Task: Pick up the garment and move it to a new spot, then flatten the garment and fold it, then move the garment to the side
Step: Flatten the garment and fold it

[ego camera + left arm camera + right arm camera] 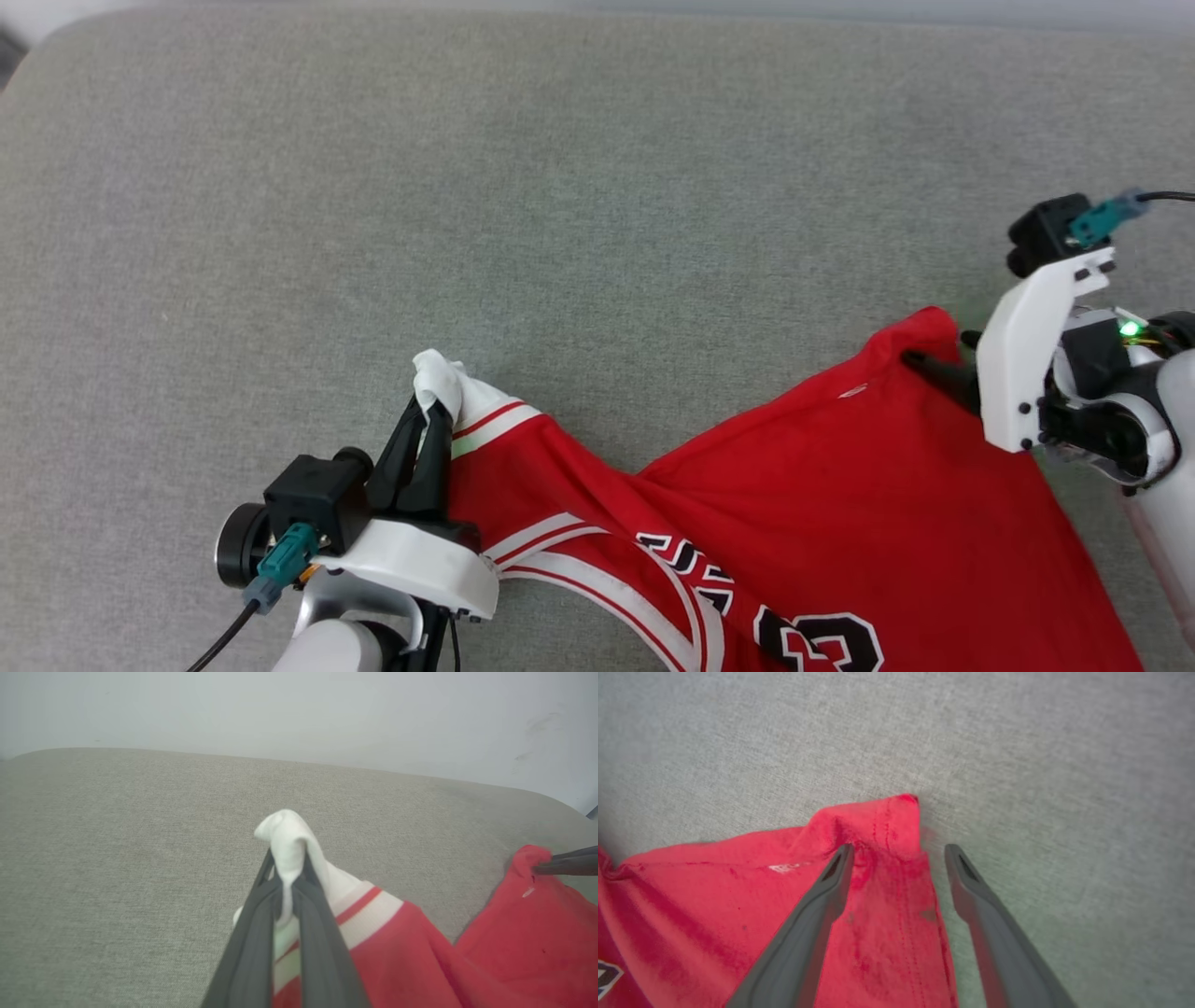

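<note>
Between left jaws, garment (794, 485) sleeve, pinched

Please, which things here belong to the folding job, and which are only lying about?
Belong to the job: garment, a red jersey; left end effector, shut on its white sleeve; right end effector, open astride a red corner.
Not part of it: grey cushion underneath; pale wall behind.
</note>
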